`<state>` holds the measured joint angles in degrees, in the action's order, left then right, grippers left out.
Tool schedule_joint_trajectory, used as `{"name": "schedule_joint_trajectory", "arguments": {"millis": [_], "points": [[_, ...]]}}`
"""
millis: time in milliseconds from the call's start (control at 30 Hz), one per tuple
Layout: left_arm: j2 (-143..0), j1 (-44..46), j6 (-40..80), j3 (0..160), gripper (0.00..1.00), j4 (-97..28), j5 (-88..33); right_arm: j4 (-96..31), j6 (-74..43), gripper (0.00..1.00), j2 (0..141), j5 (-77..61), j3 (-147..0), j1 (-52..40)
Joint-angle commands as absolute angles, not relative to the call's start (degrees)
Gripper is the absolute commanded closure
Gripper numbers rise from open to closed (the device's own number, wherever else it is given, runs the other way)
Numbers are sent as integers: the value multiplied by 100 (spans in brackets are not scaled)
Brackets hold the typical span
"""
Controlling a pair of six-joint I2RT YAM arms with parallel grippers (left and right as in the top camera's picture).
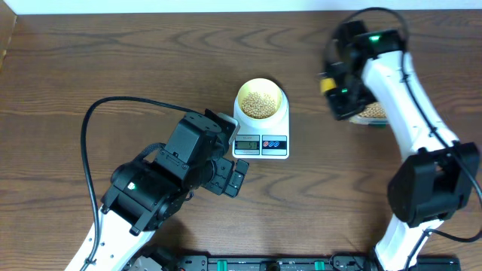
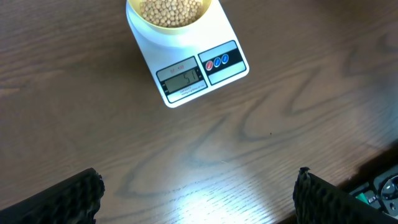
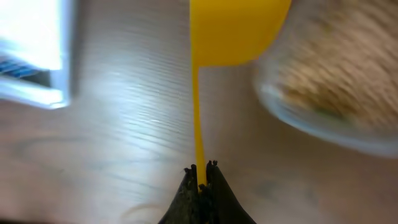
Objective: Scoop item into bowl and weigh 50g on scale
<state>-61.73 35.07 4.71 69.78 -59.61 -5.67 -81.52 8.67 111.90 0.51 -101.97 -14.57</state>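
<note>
A pale yellow bowl [image 1: 260, 98] full of beige beans [image 1: 260, 104] stands on the white scale [image 1: 261, 143], whose display and red and blue buttons face the table's front. In the left wrist view the bowl [image 2: 171, 18] and scale [image 2: 186, 68] lie ahead, with my left gripper [image 2: 198, 193] open over bare wood. My right gripper [image 3: 202, 168] is shut on the thin handle of a yellow measuring spoon [image 3: 236, 31]. The spoon's cup hangs beside a clear tub [image 3: 336, 99] of beans. Overhead, the right gripper [image 1: 335, 84] sits right of the scale.
The clear tub [image 1: 373, 113] lies half hidden under the right arm at the back right. A black cable [image 1: 113, 113] loops over the wood left of the left arm. A dark rail [image 1: 263, 263] runs along the front edge.
</note>
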Motion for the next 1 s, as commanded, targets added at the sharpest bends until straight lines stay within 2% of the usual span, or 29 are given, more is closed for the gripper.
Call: {"name": "schedule_joint_trajectory", "arguments": {"millis": [0,367,967], "points": [[-6173,3489,504,7048,0,-5975,-558,-8068,1562,99,11059,-556,-10318,-1865],[-6173,3489,504,7048,0,-5977,-558,-7496,2010,99,11059,-615,-10318,-2781],[-6173,3489,504,7048,0,-5975,-558,-6845,2038,99,11321,-510,-10304,-3074]]}}
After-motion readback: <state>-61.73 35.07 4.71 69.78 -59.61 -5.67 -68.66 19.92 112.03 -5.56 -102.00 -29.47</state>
